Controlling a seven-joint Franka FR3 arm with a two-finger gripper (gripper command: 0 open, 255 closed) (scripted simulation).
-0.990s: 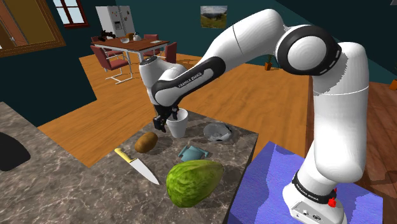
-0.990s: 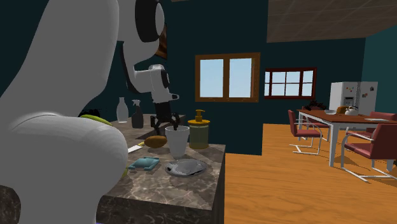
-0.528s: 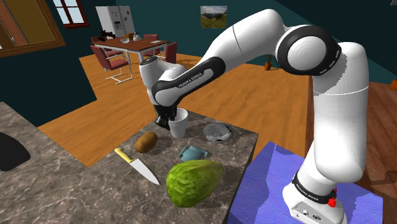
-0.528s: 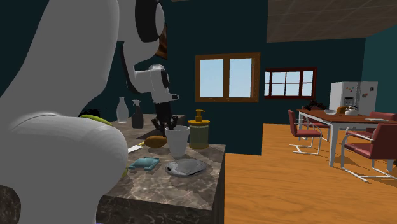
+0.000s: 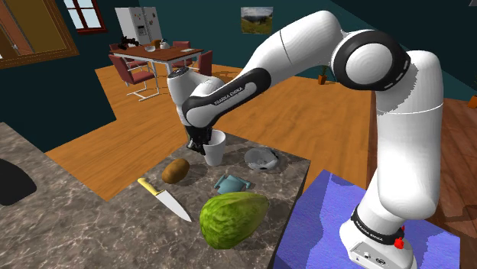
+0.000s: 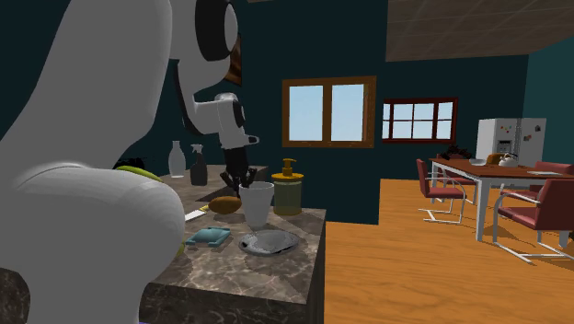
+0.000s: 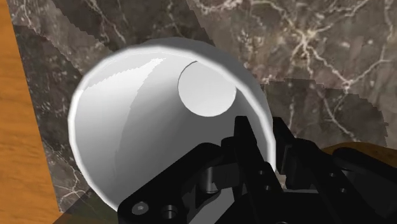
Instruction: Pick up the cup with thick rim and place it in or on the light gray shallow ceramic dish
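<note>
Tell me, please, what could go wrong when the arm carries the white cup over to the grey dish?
1. The gripper pinches the cup by one side of its rim only, so the cup may tilt or slip when lifted.
2. The dish is shallow and lies near the edge of the counter; a cup set down off-centre might tip over.

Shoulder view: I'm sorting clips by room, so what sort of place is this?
Probably an open kitchen-dining area: a marbled counter with a knife, and a fridge and dining table behind.
</note>
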